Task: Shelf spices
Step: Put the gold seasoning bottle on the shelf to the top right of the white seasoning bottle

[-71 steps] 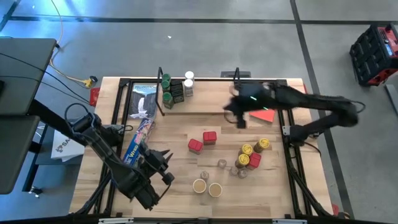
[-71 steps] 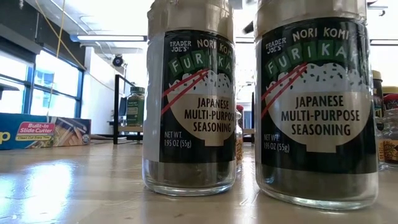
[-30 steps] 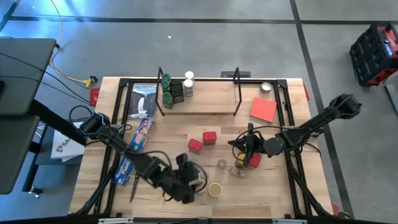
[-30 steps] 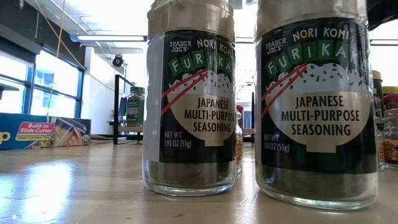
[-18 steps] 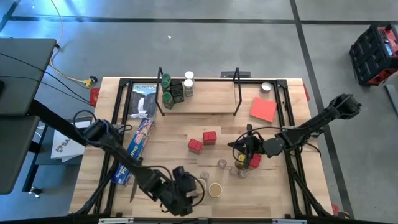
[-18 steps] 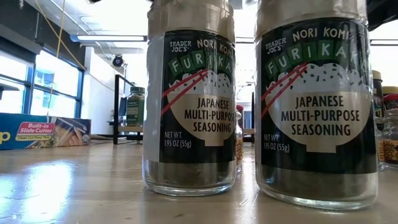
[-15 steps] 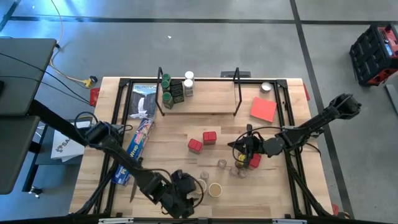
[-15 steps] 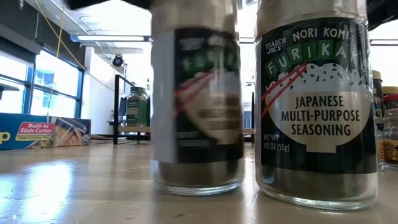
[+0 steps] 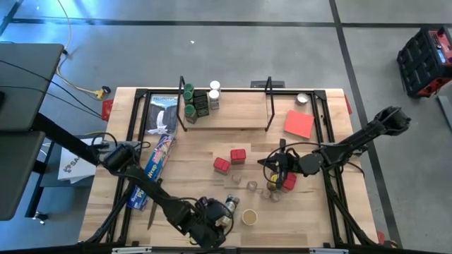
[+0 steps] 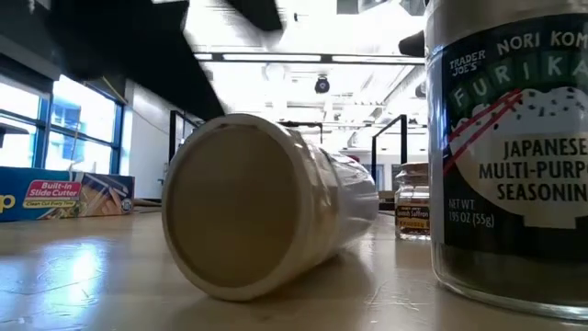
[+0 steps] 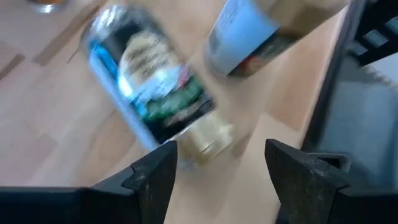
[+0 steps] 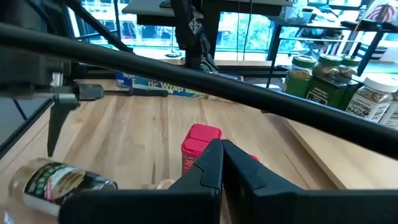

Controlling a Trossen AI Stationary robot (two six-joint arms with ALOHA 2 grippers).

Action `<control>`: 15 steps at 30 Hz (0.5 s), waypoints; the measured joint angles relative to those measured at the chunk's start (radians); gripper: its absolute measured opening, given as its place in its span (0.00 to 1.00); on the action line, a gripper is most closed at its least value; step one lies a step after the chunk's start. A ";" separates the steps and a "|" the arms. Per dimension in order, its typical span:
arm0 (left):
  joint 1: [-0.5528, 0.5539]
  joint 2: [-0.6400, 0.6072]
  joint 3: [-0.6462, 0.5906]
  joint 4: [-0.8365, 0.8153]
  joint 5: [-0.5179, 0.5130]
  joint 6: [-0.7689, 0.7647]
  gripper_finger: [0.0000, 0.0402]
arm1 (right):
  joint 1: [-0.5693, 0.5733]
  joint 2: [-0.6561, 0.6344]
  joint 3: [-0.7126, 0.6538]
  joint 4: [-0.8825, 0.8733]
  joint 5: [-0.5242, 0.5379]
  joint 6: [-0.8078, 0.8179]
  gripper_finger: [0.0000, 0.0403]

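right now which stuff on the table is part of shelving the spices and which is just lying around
Part of the job:
- toppled furikake jar
- upright furikake jar
- red tins
- yellow-lidded jars
- jars already on the shelf
- shelf

Just lying about:
- blue plastic-wrap box
- flat red card
- small silver tin
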 joint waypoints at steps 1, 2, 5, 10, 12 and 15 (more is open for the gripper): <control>0.004 -0.005 0.003 0.010 -0.001 0.000 0.60 | 0.000 0.000 0.000 -0.001 -0.005 0.000 0.00; 0.007 -0.009 0.005 0.011 -0.001 0.000 0.60 | 0.000 0.000 0.000 -0.001 -0.008 0.000 0.00; 0.012 -0.005 0.004 -0.001 0.004 -0.008 0.60 | 0.000 0.000 0.000 -0.002 -0.008 0.000 0.00; 0.011 -0.006 0.004 -0.060 0.018 -0.185 0.60 | 0.000 0.000 0.000 -0.003 -0.022 0.000 0.00; 0.011 -0.006 0.004 -0.107 0.054 -0.270 0.60 | 0.000 0.000 0.000 -0.003 -0.022 0.000 0.00; 0.000 -0.007 0.003 -0.177 0.079 -0.390 0.60 | 0.000 0.000 0.000 -0.004 -0.022 0.000 0.00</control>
